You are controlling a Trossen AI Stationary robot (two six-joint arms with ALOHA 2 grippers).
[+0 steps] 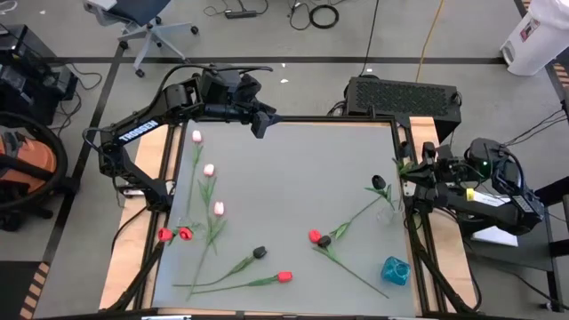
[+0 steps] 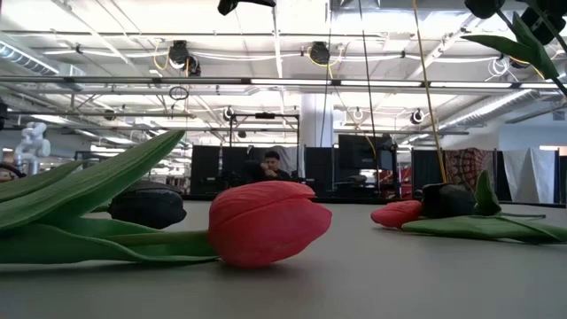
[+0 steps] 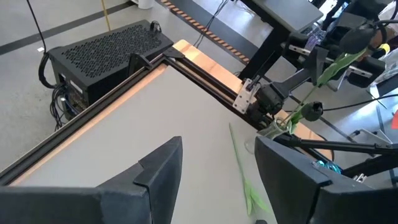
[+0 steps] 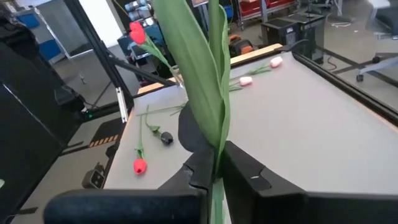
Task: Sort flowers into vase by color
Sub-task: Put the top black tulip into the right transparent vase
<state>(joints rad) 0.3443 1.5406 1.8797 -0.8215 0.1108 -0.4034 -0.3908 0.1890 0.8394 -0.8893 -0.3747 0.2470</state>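
Observation:
Tulips lie flat on the grey table (image 1: 293,178): three pink ones (image 1: 209,169) at the left, red ones (image 1: 284,276) and black ones (image 1: 260,252) nearer the front. In the low view a red head (image 2: 266,221) lies close up. My right gripper (image 1: 411,184) is at the table's right edge, shut on a black-headed tulip (image 1: 380,182) raised in the air. A clear glass vase (image 1: 386,214) stands just beneath it and a blue vase (image 1: 396,271) at the near right. My left gripper (image 1: 263,122) hovers open over the far edge, touching nothing. My right gripper (image 4: 214,171) pinches the tulip between its two fingers on the green stem and leaf (image 4: 217,146). It comes about level from the table's right. The long leaf (image 4: 189,56) runs out past the fingertips. The flower is lifted clear, its leaves (image 2: 523,40) high above the table.
A black box (image 1: 402,93) sits beyond the far right corner. Wooden rails (image 1: 173,169) and the arms' bases border the table's left and right sides. The table's far middle holds no flowers. A person sits far back in the room (image 2: 270,164).

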